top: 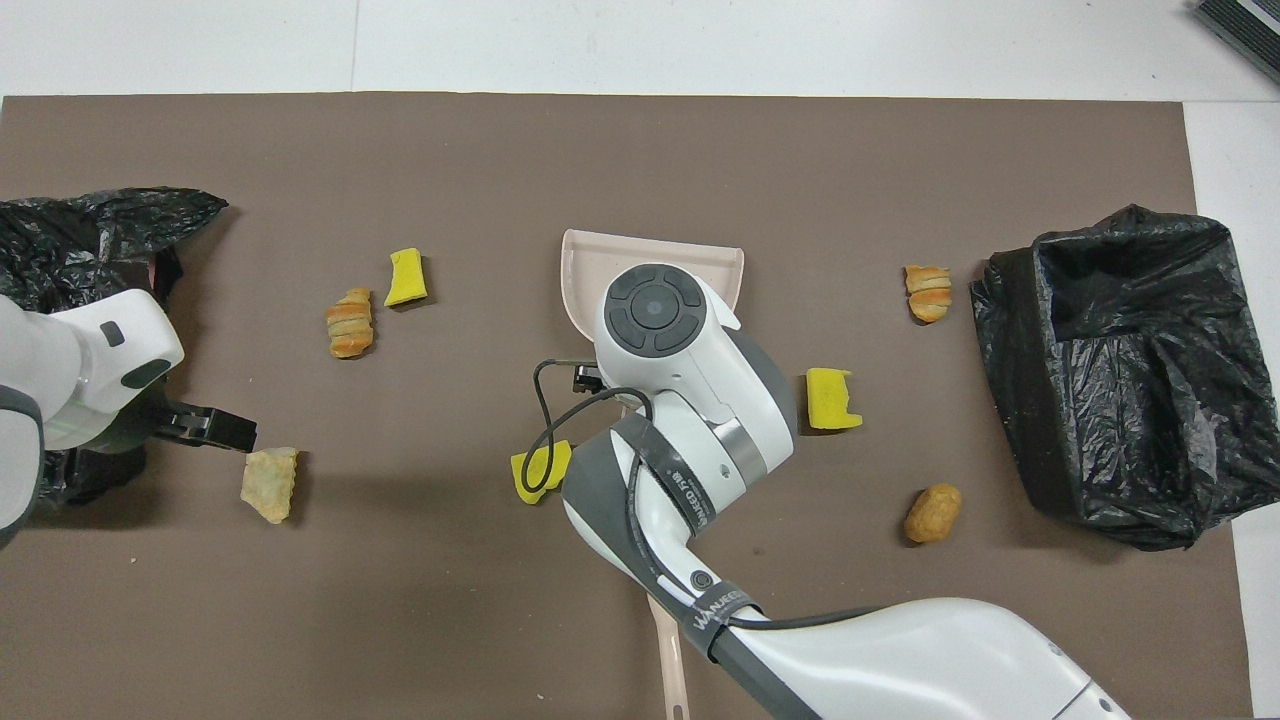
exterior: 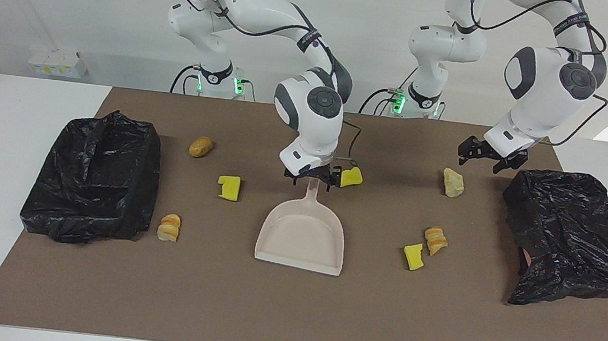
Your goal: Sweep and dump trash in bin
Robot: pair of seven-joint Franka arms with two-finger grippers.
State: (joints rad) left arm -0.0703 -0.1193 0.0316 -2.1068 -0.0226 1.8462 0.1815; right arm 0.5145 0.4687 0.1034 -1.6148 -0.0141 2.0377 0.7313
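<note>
The beige dustpan [exterior: 301, 239] lies flat mid-table and also shows in the overhead view [top: 590, 262]. My right gripper [exterior: 311, 180] is low over its handle, jaws open on either side of it. Several trash scraps lie around: a yellow sponge chunk [exterior: 352, 176] beside that gripper, another [exterior: 229, 188], a third [exterior: 414, 256], striped bread pieces [exterior: 169, 227] [exterior: 435, 239], a brown nugget [exterior: 201, 147] and a pale lump [exterior: 452, 183]. My left gripper [exterior: 489, 156] hangs open and empty in the air beside the pale lump [top: 270, 485].
Black bag-lined bins stand at both ends of the brown mat, one at the right arm's end [exterior: 94, 177] and one at the left arm's end [exterior: 568, 232]. A beige stick [top: 668, 650] shows under the right arm, nearer to the robots than the pan.
</note>
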